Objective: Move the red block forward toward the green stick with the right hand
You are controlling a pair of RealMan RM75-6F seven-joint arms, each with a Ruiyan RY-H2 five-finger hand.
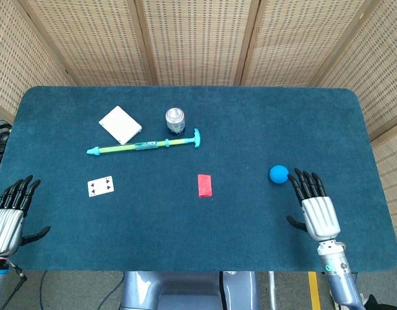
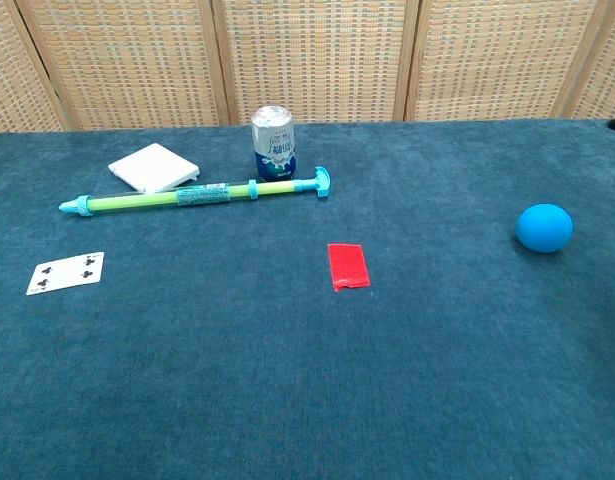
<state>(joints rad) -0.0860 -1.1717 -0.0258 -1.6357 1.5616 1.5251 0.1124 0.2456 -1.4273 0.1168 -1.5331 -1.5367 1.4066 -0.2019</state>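
Red block [image 1: 204, 185] lying flat near the middle of the blue worktop [image 1: 250, 123], untouched, long side pointing away from the robot. Green stick [image 1: 144, 146] further back and a little to the left, lying crosswise with its T-shaped end nearest the block's line of travel; clear cloth between the two, so probably a short straight push forward and slightly left.

Right robot hand [image 1: 315, 206] palm down well above the near right part of the worktop, fingers spread and straight, holding nothing, fingertips just beside the blue ball [image 1: 279, 173]. Well apart from the block, so reach not yet made; judged to be at the very start of the approach. Ball sitting between hand and block to some degree: a risk of nudging it on the way across.

Left robot hand [image 1: 10, 212] at the near left edge, fingers spread, empty, out of the way since the task belongs to the other side.

Can [image 1: 175, 121] upright just behind the stick, white box [image 1: 119, 124] to its left, playing card [image 1: 100, 186] face up nearer the left side; none in the block's path. Only a dark fingertip of the right robot hand visible in the chest view, at the right edge.
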